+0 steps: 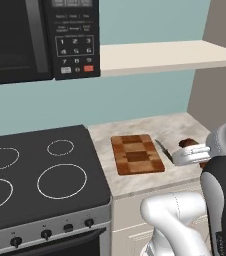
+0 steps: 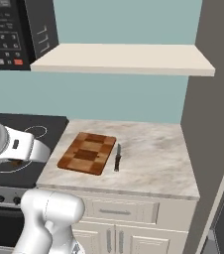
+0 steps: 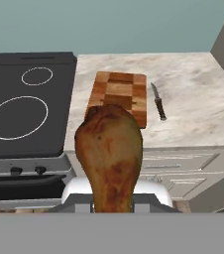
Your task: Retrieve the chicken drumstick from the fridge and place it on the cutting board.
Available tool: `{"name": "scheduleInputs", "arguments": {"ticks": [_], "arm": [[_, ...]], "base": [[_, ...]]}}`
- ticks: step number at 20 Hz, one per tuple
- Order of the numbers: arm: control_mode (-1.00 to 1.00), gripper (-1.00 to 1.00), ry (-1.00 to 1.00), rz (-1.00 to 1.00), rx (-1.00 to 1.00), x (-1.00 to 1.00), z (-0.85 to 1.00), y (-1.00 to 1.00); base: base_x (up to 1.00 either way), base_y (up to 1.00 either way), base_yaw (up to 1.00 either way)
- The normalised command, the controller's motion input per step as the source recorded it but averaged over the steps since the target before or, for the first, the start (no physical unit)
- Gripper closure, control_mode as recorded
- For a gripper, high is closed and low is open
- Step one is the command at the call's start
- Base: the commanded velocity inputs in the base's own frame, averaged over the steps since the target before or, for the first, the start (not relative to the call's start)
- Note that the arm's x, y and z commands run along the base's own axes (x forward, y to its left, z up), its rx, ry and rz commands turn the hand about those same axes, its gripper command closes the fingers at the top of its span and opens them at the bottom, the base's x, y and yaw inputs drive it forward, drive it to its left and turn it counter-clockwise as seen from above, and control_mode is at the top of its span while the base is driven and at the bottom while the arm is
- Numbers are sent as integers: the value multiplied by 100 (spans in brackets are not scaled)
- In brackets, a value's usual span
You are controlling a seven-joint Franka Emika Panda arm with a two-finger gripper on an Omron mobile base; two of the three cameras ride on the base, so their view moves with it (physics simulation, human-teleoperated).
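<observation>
Gripper: its jaws are closed on the chicken drumstick (image 3: 110,156), gripping the narrow lower end; the fingertips themselves are covered by the meat in the hand view, so the contact line cannot be made out.
Chicken drumstick: brown, glossy, standing upright in the hand view with its thick end uppermost; it is held in the air in front of the counter, not touching the cutting board (image 3: 119,94).
Drumstick, left base view: a small dark brown patch (image 1: 188,143) shows just past the white wrist, near the counter's right end; most of it is hidden by the arm.
Cutting board: a checkered wooden rectangle lying flat on the marble counter (image 2: 153,154), between the stovetop (image 1: 30,175) and the knife (image 2: 117,158); its near edge is partly covered by the drumstick in the hand view.
Knife: 1, dark-handled, lying on the counter just to the right of the board and apart from it.
Stovetop: black glass with white rings, left of the counter; cut off at the left edge in all 3 views.
Microwave (image 1: 40,37): black, mounted above the stovetop; only its lower part and keypad are in frame.
Shelf (image 2: 129,58): pale, on the wall above the counter.
Arm, right base view: the white forearm (image 2: 20,146) crosses the lower left and hides part of the stovetop; the gripper end is in frame at the left, over the stovetop.
</observation>
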Motion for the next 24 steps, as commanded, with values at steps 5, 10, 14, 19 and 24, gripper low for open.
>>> {"name": "scheduleInputs", "arguments": {"ticks": [5, 10, 14, 19, 24], "arm": [[100, 100, 0, 0, 0, 0, 0, 0], [100, 100, 0, 0, 0, 0, 0, 0], [100, 100, 0, 0, 0, 0, 0, 0], [100, 100, 0, 0, 0, 0, 0, 0], [-100, 100, -1, 0, 0, -4, -2, 0]], "base": [[44, 0, 0], [23, 0, 0], [11, 0, 0], [0, 0, 0], [0, 0, 0]]}}
